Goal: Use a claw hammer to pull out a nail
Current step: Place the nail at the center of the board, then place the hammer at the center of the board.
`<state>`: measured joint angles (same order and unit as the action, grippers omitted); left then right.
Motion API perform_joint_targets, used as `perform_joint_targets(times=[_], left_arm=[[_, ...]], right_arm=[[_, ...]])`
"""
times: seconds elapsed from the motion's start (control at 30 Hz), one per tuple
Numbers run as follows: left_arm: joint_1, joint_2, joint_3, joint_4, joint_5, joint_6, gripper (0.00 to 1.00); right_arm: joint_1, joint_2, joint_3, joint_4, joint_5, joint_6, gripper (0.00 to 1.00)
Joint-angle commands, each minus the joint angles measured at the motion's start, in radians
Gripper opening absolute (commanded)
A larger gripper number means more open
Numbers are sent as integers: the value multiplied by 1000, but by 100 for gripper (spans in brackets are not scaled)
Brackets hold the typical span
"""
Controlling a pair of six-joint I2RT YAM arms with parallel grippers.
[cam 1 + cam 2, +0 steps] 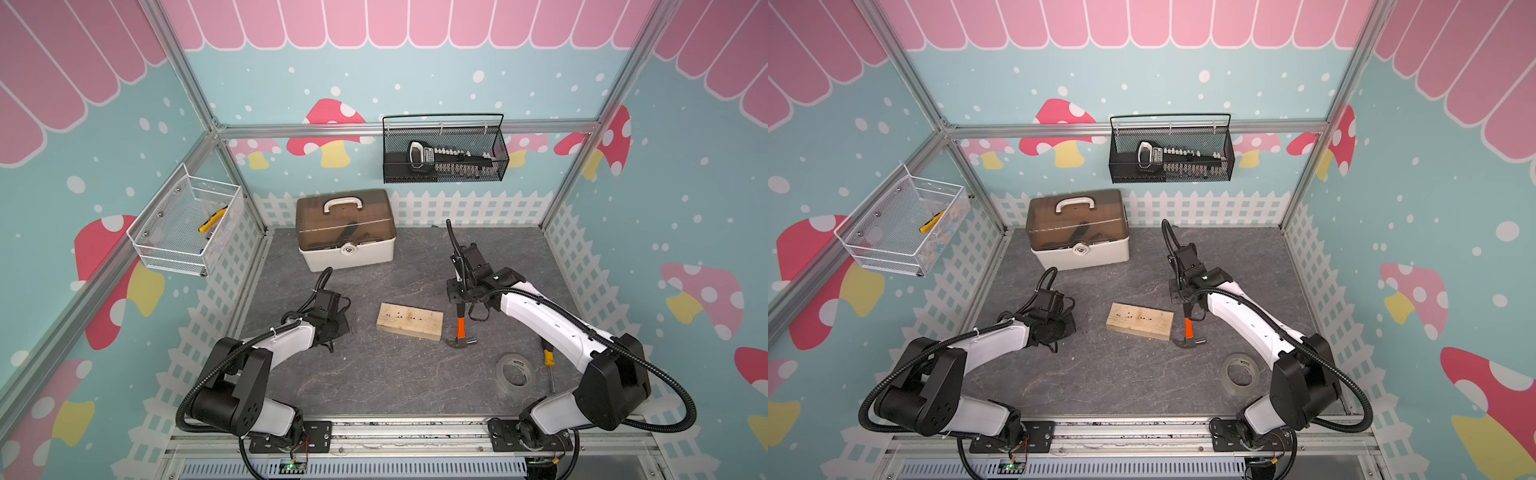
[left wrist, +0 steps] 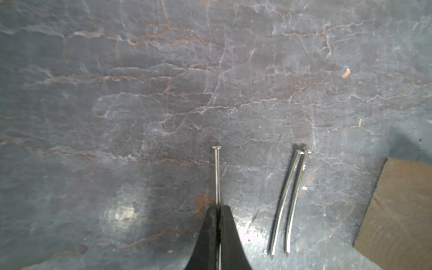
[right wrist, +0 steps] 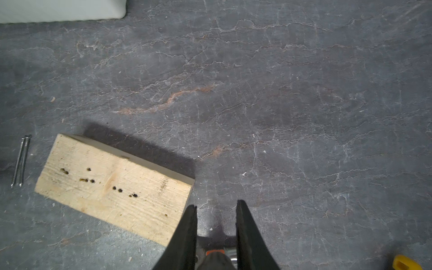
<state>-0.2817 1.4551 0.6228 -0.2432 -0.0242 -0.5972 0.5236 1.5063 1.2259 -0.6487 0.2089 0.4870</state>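
The gray, cracked-stone table (image 1: 374,374) sits in a room with blue walls (image 1: 415,83) and pink mushrooms (image 1: 328,129). The claw hammer (image 1: 460,329), black stick, orange part, silver head, is just right of the wood block (image 1: 409,321), squeezed by the right gripper (image 1: 459,308). The left gripper (image 2: 218,208) pinches a nail (image 2: 217,173).

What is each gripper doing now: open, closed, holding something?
Left gripper: closed, pinching a nail.
Right gripper: closed on the shaft of the claw hammer.

Bare slate (image 1: 365,286) between toolbox (image 1: 345,230) and wood block (image 1: 409,321), claw hammer (image 1: 460,328) alongside.
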Motion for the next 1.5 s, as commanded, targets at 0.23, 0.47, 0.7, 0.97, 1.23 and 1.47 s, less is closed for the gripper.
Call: perform_joint_targets(times=[0.23,0.47,0.7,0.97,1.23,1.47], left_arm=[[8,-63,6,-13,49,-9,34],[9,-134,-12,-11,79,-4,39],[9,-216,-29,-10,95,11,43],[10,-284,-40,-10,102,18,45],[18,-314,-42,-10,102,18,49],[44,-353,-5,-31,84,49,69]], right_arm=[[-74,225,41,65,-17,-15,0],[-111,383,122,80,-34,-21,0],[-123,496,167,80,-37,-14,10],[-132,561,195,67,-52,-16,23],[-134,543,195,54,-55,-22,41],[-132,323,114,102,-47,-47,58]])
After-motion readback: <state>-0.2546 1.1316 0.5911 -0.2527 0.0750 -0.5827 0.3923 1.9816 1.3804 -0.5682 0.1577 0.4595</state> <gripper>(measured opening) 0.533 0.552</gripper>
